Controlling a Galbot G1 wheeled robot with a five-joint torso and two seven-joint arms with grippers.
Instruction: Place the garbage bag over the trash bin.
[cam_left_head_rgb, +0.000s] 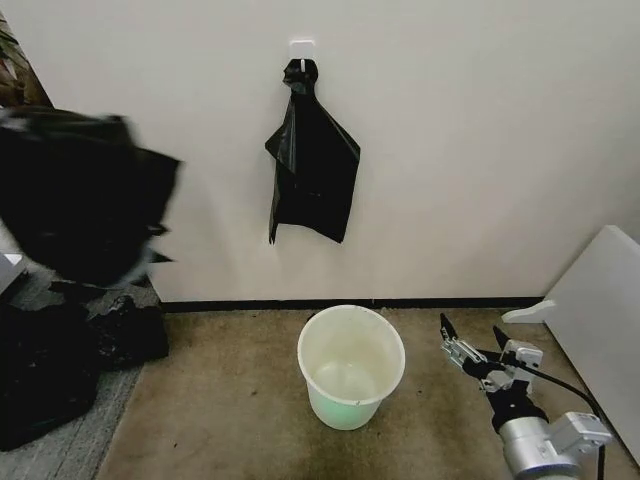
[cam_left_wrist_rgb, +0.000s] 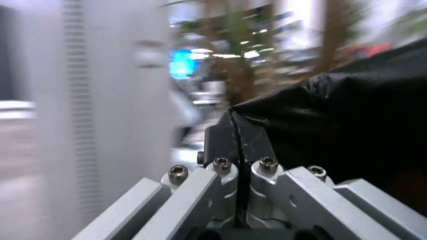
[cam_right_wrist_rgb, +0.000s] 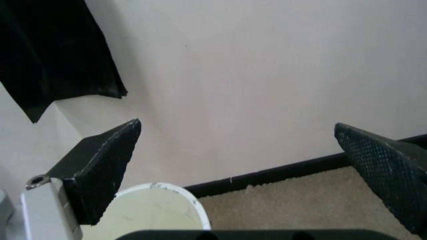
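The garbage bag, a glossy black sack, hangs in the air at the far left, well above the floor and left of the trash bin. In the left wrist view my left gripper is shut on a fold of the garbage bag. The trash bin, a round white bucket, stands upright and unlined on the carpet near the wall. My right gripper hovers open to the right of the bin, holding nothing. In the right wrist view the open right gripper frames the wall, with the bin's rim beside one finger.
A narrower black sack with a knotted top hangs from a wall hook above the bin. Bulky black bundles lie on the floor at the left. A white board leans at the right. A black skirting runs along the wall's base.
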